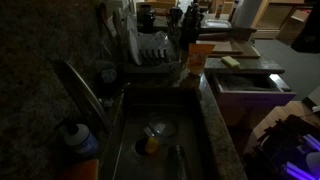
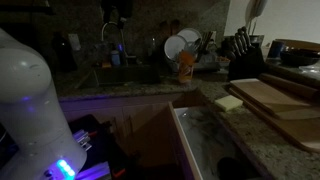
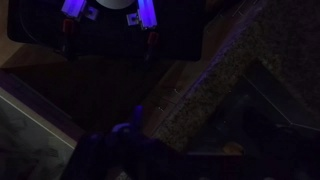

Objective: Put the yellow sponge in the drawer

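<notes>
The yellow sponge (image 1: pixel 231 62) lies on the granite counter beside a wooden board, and also shows in the exterior view (image 2: pixel 229 102) as a pale block at the counter's edge. The open drawer (image 1: pixel 250 82) sticks out just below and in front of it, and shows again in the exterior view (image 2: pixel 196 140). My gripper (image 1: pixel 296 152) is high, away from the counter, lit purple, and well apart from the sponge. In the wrist view the gripper (image 3: pixel 110 20) is only a dark shape with blue lights, and its fingers cannot be made out.
The room is very dark. A sink (image 1: pixel 150 135) holds a bowl, with a dish rack (image 1: pixel 150 52) behind it. Wooden cutting boards (image 2: pixel 275 100) and a knife block (image 2: pixel 245 55) stand on the counter. The white robot arm (image 2: pixel 30 110) fills the near side of that view.
</notes>
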`<state>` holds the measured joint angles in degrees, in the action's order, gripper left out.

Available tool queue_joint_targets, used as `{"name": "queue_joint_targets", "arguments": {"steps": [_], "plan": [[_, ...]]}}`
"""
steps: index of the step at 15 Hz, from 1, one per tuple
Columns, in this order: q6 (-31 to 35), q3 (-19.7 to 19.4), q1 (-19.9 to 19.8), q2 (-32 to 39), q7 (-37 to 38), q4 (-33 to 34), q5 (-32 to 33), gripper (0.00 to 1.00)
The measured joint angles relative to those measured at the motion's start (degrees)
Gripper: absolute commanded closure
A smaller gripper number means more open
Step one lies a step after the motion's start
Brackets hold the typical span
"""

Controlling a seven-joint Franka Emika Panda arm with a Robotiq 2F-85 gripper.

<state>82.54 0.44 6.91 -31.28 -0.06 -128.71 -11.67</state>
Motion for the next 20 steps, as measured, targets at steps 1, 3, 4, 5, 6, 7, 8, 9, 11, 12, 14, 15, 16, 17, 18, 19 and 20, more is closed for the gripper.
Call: {"name": "queue_joint_targets", "arguments": {"steps": [1, 3, 4, 5, 6, 7, 8, 9, 11, 12, 14, 15, 16, 17, 18, 19, 20], "plan": [[0.0, 0.0, 0.0, 0.0, 0.0, 0.0, 0.0, 0.00], [0.0, 0.0, -0.2, 0.0, 0.0, 0.0, 0.0, 0.00], [-0.1, -0.2, -0.4, 0.0, -0.3, 0.2, 0.1, 0.00], [-0.1, -0.6, -0.9, 0.0, -0.7, 0.5, 0.3, 0.00], [-0.1, -1.2, -1.4, 0.0, -1.2, 0.9, 0.3, 0.00], [0.3, -1.7, -1.8, 0.0, -1.8, 1.3, 0.1, 0.00], [0.5, -2.1, -2.0, -0.1, -2.2, 1.7, 0.0, 0.00], [0.5, -2.2, -2.1, -0.1, -2.4, 2.0, 0.0, 0.00], [0.5, -2.1, -2.1, -0.1, -2.4, 2.1, 0.0, 0.00], [0.5, -2.2, -2.2, 0.0, -2.4, 2.1, 0.7, 0.00], [0.0, -4.0, -3.8, 0.7, -2.7, 2.1, 1.5, 0.00], [0.0, -6.0, -5.2, 1.2, -3.8, 2.3, 2.1, 0.00], [-0.1, -8.5, -6.7, 1.9, -5.5, 2.8, 2.7, 0.00], [-0.1, -10.9, -8.2, 2.7, -7.2, 3.6, 3.3, 0.00], [0.8, -12.9, -9.8, 3.4, -8.8, 4.4, 4.5, 0.00], [2.9, -14.3, -11.1, 4.0, -10.2, 4.9, 5.6, 0.00], [6.2, -15.0, -12.0, 4.3, -11.6, 4.9, 7.4, 0.00]]}}
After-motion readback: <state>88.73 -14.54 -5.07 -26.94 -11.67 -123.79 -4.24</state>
